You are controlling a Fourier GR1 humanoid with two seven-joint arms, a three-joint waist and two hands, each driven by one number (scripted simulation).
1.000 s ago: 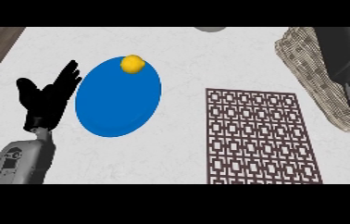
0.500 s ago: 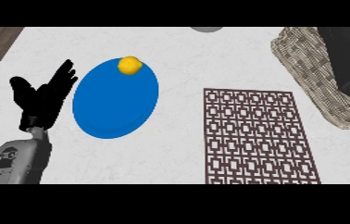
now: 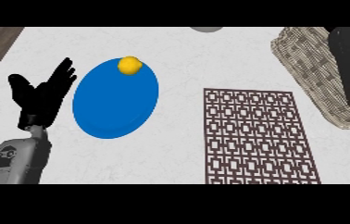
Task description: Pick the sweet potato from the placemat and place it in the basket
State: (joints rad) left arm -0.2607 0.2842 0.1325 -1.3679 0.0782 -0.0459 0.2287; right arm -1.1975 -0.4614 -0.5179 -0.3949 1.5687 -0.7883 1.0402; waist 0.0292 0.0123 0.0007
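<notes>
Spreading wide and empty, the fingers (image 3: pixel 63 72) of the left hand (image 3: pixel 40 100) stand left of the glossy round blue plate (image 3: pixel 113 112) on the pale marbled table (image 3: pixel 171 163). A yellow ball (image 3: pixel 129 65) sits on the plate's far rim; whether it is the sweet potato I cannot tell. Right of the plate lie the brown lattice placemat (image 3: pixel 258 135) and the woven basket (image 3: pixel 308 65).

This looks like a home kitchen: a pale, stone-veined counter (image 3: pixel 184 56) is laid as if for a meal, with a brown placemat (image 3: pixel 258 135) of openwork lattice lying flat on it. Left of the placemat sits a round blue plate (image 3: pixel 113 107) with a small yellow round thing (image 3: pixel 129 65) on its far rim, and just beyond the placemat's far right corner stands a woven basket (image 3: pixel 311 65). Far to the upper left of the placemat, past the counter's edge, a strip of dark wood (image 3: pixel 8 38) shows.
</notes>
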